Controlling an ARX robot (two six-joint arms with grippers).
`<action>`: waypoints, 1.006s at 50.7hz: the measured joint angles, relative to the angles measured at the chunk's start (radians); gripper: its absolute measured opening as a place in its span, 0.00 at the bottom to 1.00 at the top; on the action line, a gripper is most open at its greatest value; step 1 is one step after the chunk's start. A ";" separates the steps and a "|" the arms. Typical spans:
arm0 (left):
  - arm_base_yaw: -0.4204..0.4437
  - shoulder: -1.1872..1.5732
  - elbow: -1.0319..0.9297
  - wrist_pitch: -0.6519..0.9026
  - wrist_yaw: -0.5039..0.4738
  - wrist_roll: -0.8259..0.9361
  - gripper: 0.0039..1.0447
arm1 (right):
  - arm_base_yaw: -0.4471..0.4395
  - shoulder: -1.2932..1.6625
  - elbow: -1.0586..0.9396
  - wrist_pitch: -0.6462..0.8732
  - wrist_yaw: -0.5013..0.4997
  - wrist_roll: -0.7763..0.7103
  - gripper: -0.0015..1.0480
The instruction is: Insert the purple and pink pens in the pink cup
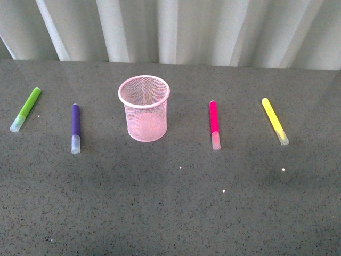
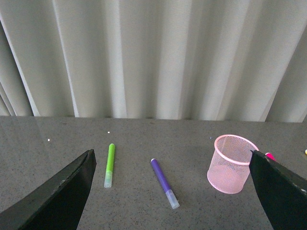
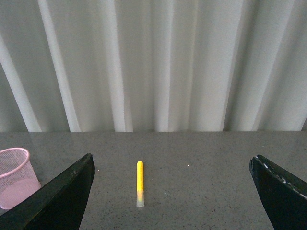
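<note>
The pink cup [image 1: 144,109] stands upright and empty at the middle of the dark table; it also shows in the left wrist view, pink cup [image 2: 231,163], and partly in the right wrist view, pink cup [image 3: 15,177]. The purple pen [image 1: 75,128] lies flat to its left, purple pen [image 2: 164,182]. To the cup's right lies the pink pen [image 1: 214,124], only its tip showing as pink pen [image 2: 270,155]. Neither arm shows in the front view. My left gripper [image 2: 170,191] is open above the table, well back from the purple pen. My right gripper [image 3: 172,191] is open with nothing between its fingers.
A lime-green marker [image 1: 25,109] lies at the far left, lime-green marker [image 2: 110,165]. At the far right lies a yellow marker [image 1: 275,121], yellow marker [image 3: 139,183]. A white pleated curtain [image 1: 176,29] hangs behind the table's back edge.
</note>
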 joint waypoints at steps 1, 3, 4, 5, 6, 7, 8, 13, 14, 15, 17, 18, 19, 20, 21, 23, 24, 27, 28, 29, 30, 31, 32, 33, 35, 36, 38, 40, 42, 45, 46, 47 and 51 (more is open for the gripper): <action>0.000 0.000 0.000 0.000 0.000 0.000 0.94 | 0.000 0.000 0.000 0.000 0.000 0.000 0.93; 0.000 0.000 0.000 0.000 0.000 0.000 0.94 | 0.000 0.000 0.000 0.000 0.000 0.000 0.93; 0.000 0.000 0.000 0.000 0.000 0.000 0.94 | 0.000 0.000 0.000 0.000 0.000 0.000 0.93; 0.000 0.000 0.000 0.000 0.000 0.000 0.94 | 0.000 0.000 0.000 0.000 0.000 0.000 0.93; 0.000 0.000 0.000 0.000 0.000 0.000 0.94 | 0.000 0.000 0.000 0.000 0.000 0.000 0.93; 0.000 0.000 0.000 0.000 0.000 0.000 0.94 | 0.000 0.000 0.000 0.000 0.000 0.000 0.93; 0.000 0.000 0.000 0.000 0.000 0.000 0.94 | 0.000 0.000 0.000 0.000 0.000 0.000 0.93; 0.000 0.000 0.000 0.000 0.000 0.000 0.94 | 0.000 0.000 0.000 0.000 0.000 0.000 0.93; 0.000 0.000 0.000 0.000 0.000 0.000 0.94 | 0.000 0.000 0.000 0.000 0.000 0.000 0.93; 0.000 0.000 0.000 0.000 0.000 0.000 0.94 | 0.000 0.000 0.000 0.000 0.000 0.000 0.93; 0.000 0.000 0.000 0.000 0.000 0.000 0.94 | 0.000 0.000 0.000 0.000 0.000 0.000 0.93; 0.000 0.000 0.000 0.000 0.000 0.000 0.94 | 0.000 0.000 0.000 0.000 0.000 0.000 0.93; 0.000 0.000 0.000 0.000 0.000 0.000 0.94 | 0.000 0.000 0.000 0.000 0.000 0.000 0.93; 0.000 0.000 0.000 0.000 0.000 0.000 0.94 | 0.000 0.000 0.000 0.000 0.000 0.000 0.93; 0.000 0.000 0.000 0.000 0.000 0.000 0.94 | 0.000 0.000 0.000 0.000 0.000 0.000 0.93; 0.000 0.000 0.000 0.000 0.000 0.000 0.94 | 0.000 0.000 0.000 0.000 0.000 0.000 0.93; 0.000 0.000 0.000 0.000 0.000 0.000 0.94 | 0.000 0.000 0.000 0.000 0.000 0.000 0.93; 0.000 0.000 0.000 0.000 0.000 0.000 0.94 | 0.000 0.000 0.000 0.000 0.000 0.000 0.93; 0.000 0.000 0.000 0.000 0.000 0.000 0.94 | 0.000 0.000 0.000 0.000 0.000 0.000 0.93; 0.000 0.000 0.000 0.000 0.000 0.000 0.94 | 0.000 0.000 0.000 0.000 0.000 0.000 0.93; 0.000 0.000 0.000 0.000 0.000 0.000 0.94 | 0.000 0.000 0.000 0.000 0.000 0.000 0.93; 0.000 0.000 0.000 0.000 0.000 0.000 0.94 | 0.000 0.000 0.000 0.000 0.000 0.000 0.93; 0.000 0.000 0.000 0.000 0.000 0.000 0.94 | 0.000 0.000 0.000 0.000 0.000 0.000 0.93; 0.000 0.000 0.000 0.000 0.000 0.000 0.94 | 0.000 0.000 0.000 0.000 0.000 0.000 0.93; 0.000 0.000 0.000 0.000 0.000 0.000 0.94 | 0.000 0.000 0.000 0.000 0.000 0.000 0.93; 0.000 0.000 0.000 0.000 0.000 0.000 0.94 | 0.000 0.000 0.000 0.000 0.000 0.000 0.93; 0.000 0.000 0.000 0.000 0.000 0.000 0.94 | 0.000 0.000 0.000 0.000 0.000 0.000 0.93; 0.000 0.000 0.000 0.000 0.000 0.000 0.94 | 0.000 0.000 0.000 0.000 0.000 0.000 0.93; 0.000 0.000 0.000 0.000 0.000 0.000 0.94 | 0.000 0.000 0.000 0.000 0.000 0.000 0.93; 0.000 0.000 0.000 0.000 0.000 0.000 0.94 | 0.000 0.000 0.000 0.000 0.000 0.000 0.93; 0.000 0.000 0.000 0.000 0.000 0.000 0.94 | 0.000 0.000 0.000 0.000 0.000 0.000 0.93; 0.000 0.000 0.000 0.000 0.000 0.000 0.94 | 0.000 0.000 0.000 0.000 0.000 0.000 0.93; 0.000 0.000 0.000 0.000 0.000 0.000 0.94 | 0.000 0.000 0.000 0.000 0.000 0.000 0.93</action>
